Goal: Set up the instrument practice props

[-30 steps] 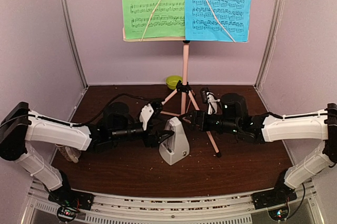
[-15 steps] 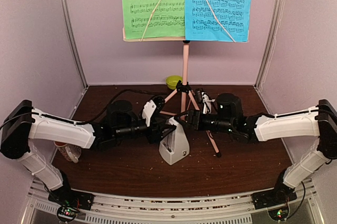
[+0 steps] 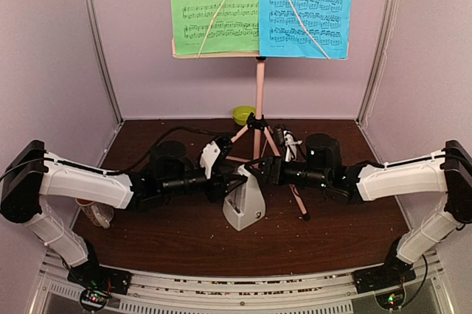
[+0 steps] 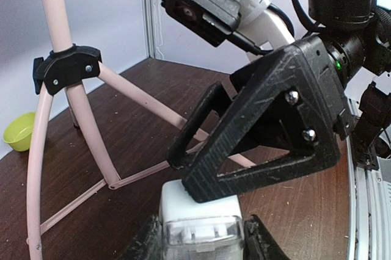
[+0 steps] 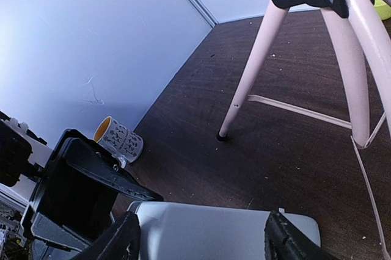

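The pale pyramid metronome (image 3: 243,207) stands upright mid-table in front of the pink music stand (image 3: 259,85). A green sheet (image 3: 214,4) and a blue sheet (image 3: 306,4) sit side by side on its desk. My left gripper (image 3: 230,185) comes in from the left and is shut on the metronome's top. In the left wrist view its fingers (image 4: 143,241) press both sides of the clear cover (image 4: 198,228). My right gripper (image 3: 257,172) is open at the metronome's tip from the right. Its spread fingers (image 5: 125,238) frame the pale body (image 5: 201,232).
A white mug with an orange inside (image 5: 119,140) lies by the left wall, mostly under my left arm (image 3: 96,213). A lime-green bowl (image 3: 243,114) sits at the back behind the stand. The stand's tripod legs (image 4: 79,126) spread just behind the metronome.
My right gripper has moved left to the metronome's top. My left gripper has shifted right and up along the metronome to its tip. The metronome has stayed in place.
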`<state>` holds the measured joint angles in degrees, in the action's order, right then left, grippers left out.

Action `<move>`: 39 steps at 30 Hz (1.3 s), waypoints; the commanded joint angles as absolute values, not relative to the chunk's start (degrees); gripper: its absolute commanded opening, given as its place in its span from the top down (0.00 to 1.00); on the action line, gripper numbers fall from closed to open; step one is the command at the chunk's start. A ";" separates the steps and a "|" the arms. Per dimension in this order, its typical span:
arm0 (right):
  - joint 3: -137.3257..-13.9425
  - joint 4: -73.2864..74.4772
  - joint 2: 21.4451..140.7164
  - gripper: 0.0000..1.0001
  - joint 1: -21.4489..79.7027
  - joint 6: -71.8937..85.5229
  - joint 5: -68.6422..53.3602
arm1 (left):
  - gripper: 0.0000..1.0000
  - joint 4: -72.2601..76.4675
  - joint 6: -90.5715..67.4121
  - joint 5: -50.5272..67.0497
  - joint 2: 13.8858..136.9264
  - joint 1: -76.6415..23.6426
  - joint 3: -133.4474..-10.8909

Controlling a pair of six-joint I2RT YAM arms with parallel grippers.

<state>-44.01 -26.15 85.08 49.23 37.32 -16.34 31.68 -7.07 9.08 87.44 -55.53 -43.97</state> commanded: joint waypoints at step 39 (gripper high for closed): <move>-38.11 -19.23 91.19 0.34 49.98 30.06 -10.57 | 0.80 -6.02 -11.28 -3.12 69.86 -39.71 -44.20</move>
<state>-41.25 -35.27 87.48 50.13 33.10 -12.60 10.39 -6.70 1.89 68.45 -44.69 -39.03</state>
